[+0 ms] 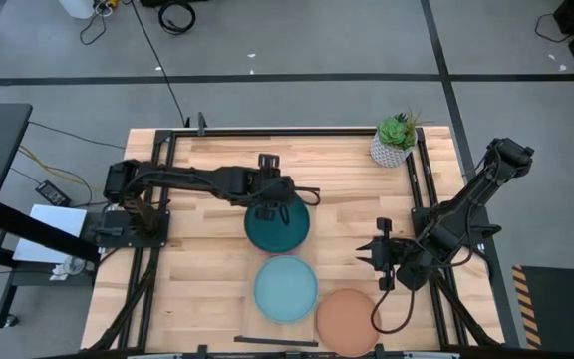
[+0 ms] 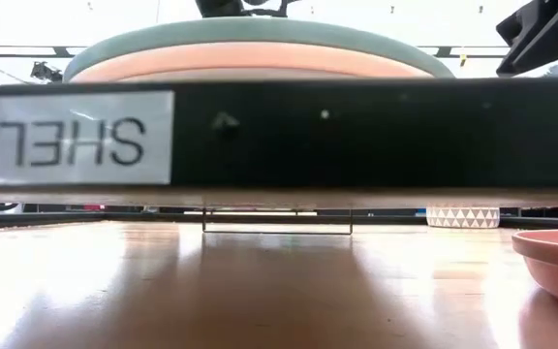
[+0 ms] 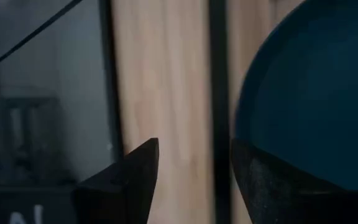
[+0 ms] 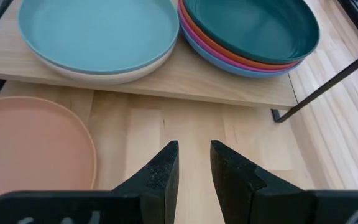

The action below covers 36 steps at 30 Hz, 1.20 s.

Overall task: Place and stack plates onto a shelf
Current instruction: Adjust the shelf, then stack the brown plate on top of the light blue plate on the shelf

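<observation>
Terracotta plate (image 1: 347,319) was noted on the tabletop (image 1: 207,269), near right, off the shelf (image 4: 229,84). It was judged rigid, light, slick; the raised rim should be taken. Right pincer (image 4: 194,163) was slightly spread (empty); left pincer (image 3: 194,168) spread at the dark teal plate (image 1: 277,225).

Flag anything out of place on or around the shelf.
One terracotta plate lies flat on the tabletop beside the shelf, not on it. The light blue stack and dark teal stack sit level on the shelf. Nothing looks spilled or damaged.
</observation>
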### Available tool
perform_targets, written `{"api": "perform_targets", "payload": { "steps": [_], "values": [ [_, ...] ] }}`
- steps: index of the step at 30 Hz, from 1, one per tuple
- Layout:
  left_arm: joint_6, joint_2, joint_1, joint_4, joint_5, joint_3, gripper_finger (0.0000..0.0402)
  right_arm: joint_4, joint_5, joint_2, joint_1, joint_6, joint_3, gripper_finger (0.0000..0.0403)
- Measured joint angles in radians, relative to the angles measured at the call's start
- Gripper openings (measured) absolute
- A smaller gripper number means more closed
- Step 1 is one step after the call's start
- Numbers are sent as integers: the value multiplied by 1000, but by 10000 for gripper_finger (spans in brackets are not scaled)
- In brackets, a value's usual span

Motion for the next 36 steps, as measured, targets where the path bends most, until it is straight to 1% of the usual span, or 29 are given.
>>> {"api": "perform_targets", "payload": {
  "steps": [6,16,22,26,30,33,34,36],
  "values": [
    [19,-5,28,2,-10,1,202,-3,0,0,-5,-3,0,98],
    [32,-5,80,5,-70,0,185,-6,0,0,-5,-11,0,98],
    [78,-5,109,4,-77,0,185,-6,0,0,-5,-12,0,98],
    [119,-8,108,6,-78,0,185,-6,-2,0,-5,-5,0,98],
    [154,-41,94,19,-31,0,185,-9,-3,0,-5,6,0,98],
    [156,-65,77,50,-22,1,185,-9,-3,0,-5,5,0,98],
    [152,-75,71,50,-6,1,185,-10,-4,0,-5,4,0,98],
    [130,-91,56,51,69,1,185,-10,-8,0,-5,3,0,98]
  ]
}}
